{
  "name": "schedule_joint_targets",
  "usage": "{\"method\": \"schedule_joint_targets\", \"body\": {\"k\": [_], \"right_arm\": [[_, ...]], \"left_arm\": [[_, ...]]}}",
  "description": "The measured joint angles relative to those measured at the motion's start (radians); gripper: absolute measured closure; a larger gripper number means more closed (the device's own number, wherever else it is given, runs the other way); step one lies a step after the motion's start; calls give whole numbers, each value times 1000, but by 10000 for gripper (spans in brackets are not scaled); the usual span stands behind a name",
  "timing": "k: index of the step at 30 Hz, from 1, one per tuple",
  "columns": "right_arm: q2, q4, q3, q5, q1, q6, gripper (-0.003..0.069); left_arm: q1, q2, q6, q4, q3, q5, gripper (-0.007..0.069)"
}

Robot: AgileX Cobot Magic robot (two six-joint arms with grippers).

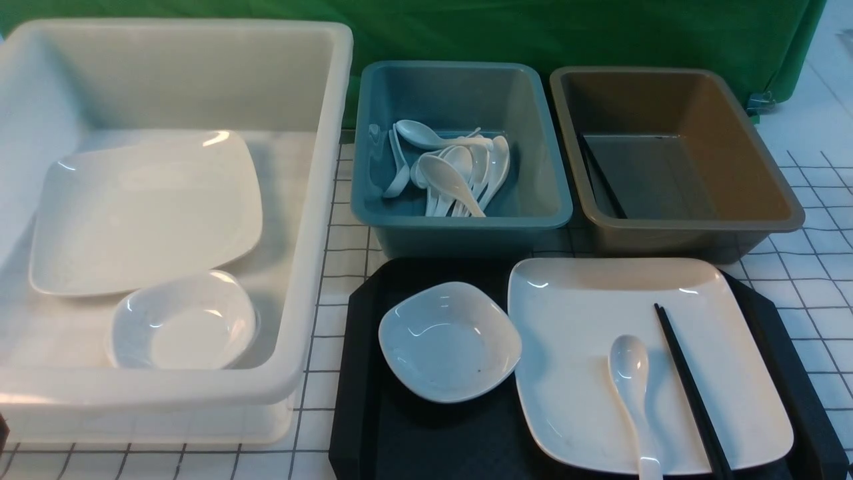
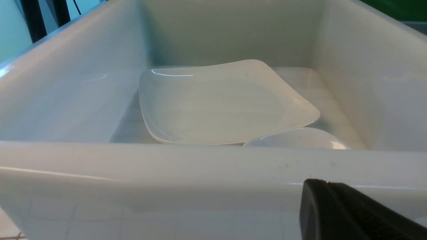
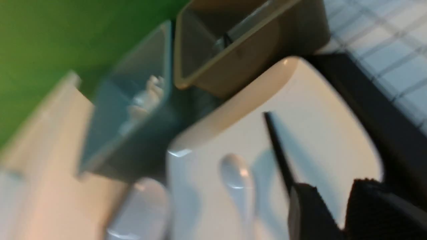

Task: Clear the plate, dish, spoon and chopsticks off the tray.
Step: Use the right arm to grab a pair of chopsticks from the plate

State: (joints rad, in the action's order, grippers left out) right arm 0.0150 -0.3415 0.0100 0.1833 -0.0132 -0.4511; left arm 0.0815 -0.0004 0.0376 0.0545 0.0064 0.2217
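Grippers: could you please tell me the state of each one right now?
Left gripper: shut, holding nothing.
Right gripper: open, empty, in front of the plate, short of the chopsticks.

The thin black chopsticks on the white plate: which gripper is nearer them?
Right. The right gripper hovers short of the near end of the thin black chopsticks; the left gripper faces the big white plastic tub, aside.

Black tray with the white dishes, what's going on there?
Nothing has left the big black rectangular plastic tray yet: the large flat white plate and small white rounded-square dish sit on it, with the short white soup spoon and thin black chopsticks lying on the plate. The right gripper hovers open short of the chopsticks; the left gripper, shut, faces the big white tub.
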Motion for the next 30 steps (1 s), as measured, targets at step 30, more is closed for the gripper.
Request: {"method": "schedule_joint_targets", "body": {"k": [30], "right_arm": [[380, 62, 533, 366, -91, 320, 629]], "left_arm": [[0, 0, 0, 0, 0, 0, 604]]}}
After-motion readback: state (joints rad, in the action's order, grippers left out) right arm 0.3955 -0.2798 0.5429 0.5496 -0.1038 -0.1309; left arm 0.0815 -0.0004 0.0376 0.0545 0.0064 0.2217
